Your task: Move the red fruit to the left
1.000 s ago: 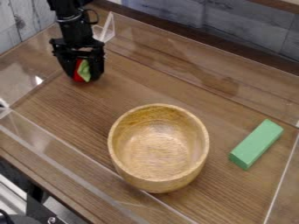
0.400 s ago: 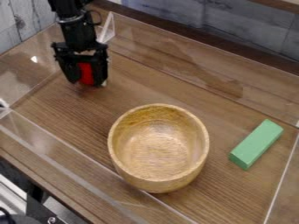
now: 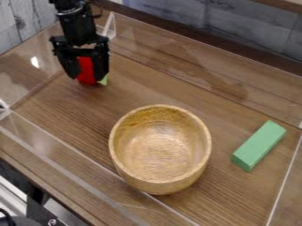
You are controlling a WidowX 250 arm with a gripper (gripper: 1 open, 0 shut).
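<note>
The red fruit, a small toy strawberry with a green cap showing at its right, lies on the wooden table at the far left. My gripper points straight down over it. Its two black fingers stand wide on either side of the fruit, and the jaws are open. The fruit seems to rest on the table rather than in a grip. The finger bodies partly hide it.
A wide wooden bowl stands near the middle front. A green rectangular block lies at the right. Clear plastic walls fence the wooden table, and a rail runs along the front left edge.
The gripper has risen a little above the table with its jaws still wide. The strawberry stays beneath it, and its green cap now shows at the right.
</note>
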